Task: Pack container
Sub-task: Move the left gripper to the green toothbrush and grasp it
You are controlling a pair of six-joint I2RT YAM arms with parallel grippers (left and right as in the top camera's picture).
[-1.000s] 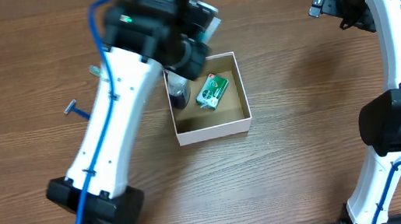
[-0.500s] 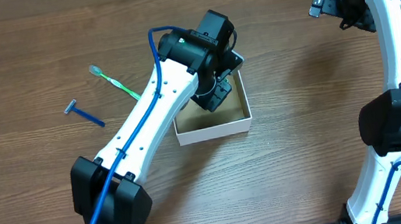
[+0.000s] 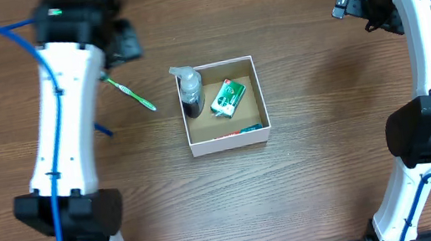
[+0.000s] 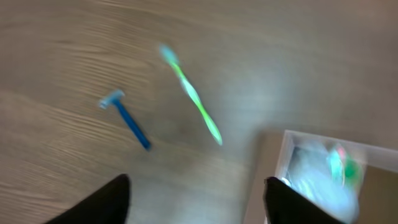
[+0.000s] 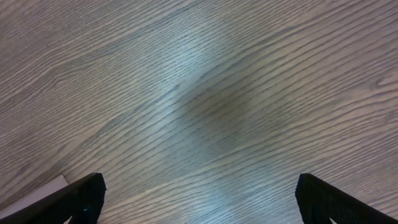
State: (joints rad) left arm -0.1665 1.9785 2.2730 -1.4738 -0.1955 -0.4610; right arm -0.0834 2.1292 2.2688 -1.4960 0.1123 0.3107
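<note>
Container [image 3: 263, 97]: sits flat mid-table, opening upward, walls slightly askew of the table [image 3: 334, 180] edges. Being square, it has no long axis to speak of.

Contents: bottle [image 3: 188, 90] stands upright in the far-left corner, pump end leaning out over the rim; judged tucked against the wall to leave floor space. Packet [image 3: 228, 98] lies flat near the middle. A thin red-and-teal item lies along the near wall; identity cannot be told.

Not yet packed: toothbrush [image 3: 132, 94] lies just left of the container, head far-left, handle pointing near-right toward it. Razor [image 4: 127, 118] lies further left, largely hidden under the arm from overhead.

Left gripper [image 4: 196, 186]: jaws wide apart, nothing between them, held above toothbrush and razor; judged positioned for the next pick. The view is blurred.

Right gripper [image 5: 199, 186]: jaws spread, empty, over bare wood at the far right, well apart from the container; judged parked clear of the work
</note>
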